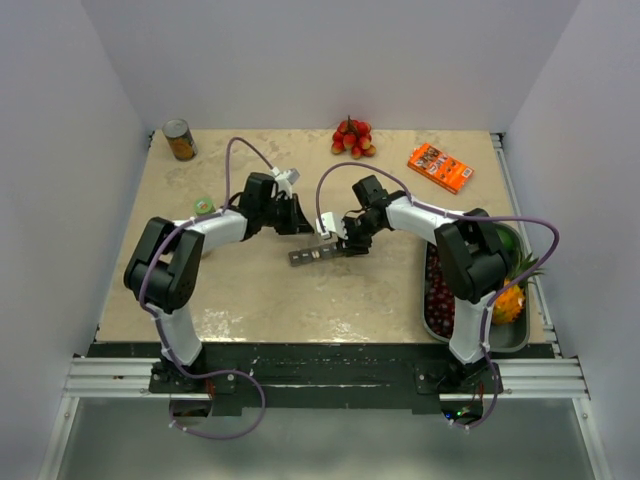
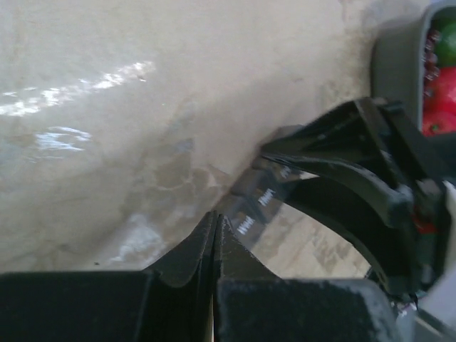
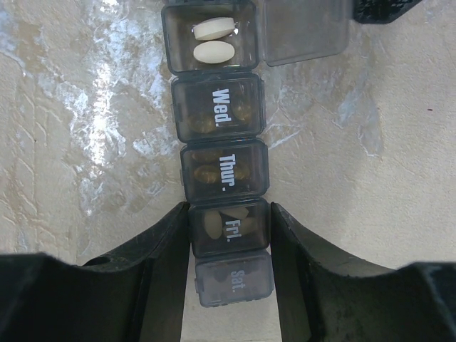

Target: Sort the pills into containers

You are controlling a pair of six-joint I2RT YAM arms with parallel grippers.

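Picking out the containers near the middle of the tabletop, lying as a dark strip between the two arms. Pinning that strip with the right tool, one finger pressing against each long side at the Fri. cell, so clamped on the strip rather than standing free. Reading the right wrist view as a job well under way: Wed. cell and Thur. cell both lidded, brownish shapes showing dimly through the smoky plastic; Fri. cell also lidded, holding at least one pale pill. Spotting one open cell just past Wed., lid flipped out to the side, two white pills lying inside. Getting nothing certain from the Sat. cell: lidded, contents too murky to call. Losing the far end of the strip past the frame edge, and finding the top view too small for counting cells there. Catching the left tool in its own wrist view, fingers pressed tight together tip to tip, nothing visible between them, hovering just beside the strip near the lettered lids. Judging the open cell as the step in hand, probably filled and waiting for a lid press. Reckoning the remainder: shutting that lid, then dealing with any cells beyond, unseen from here. Failing to make out any loose supply of pills in these views, so leaving the count of pills to go unsaid
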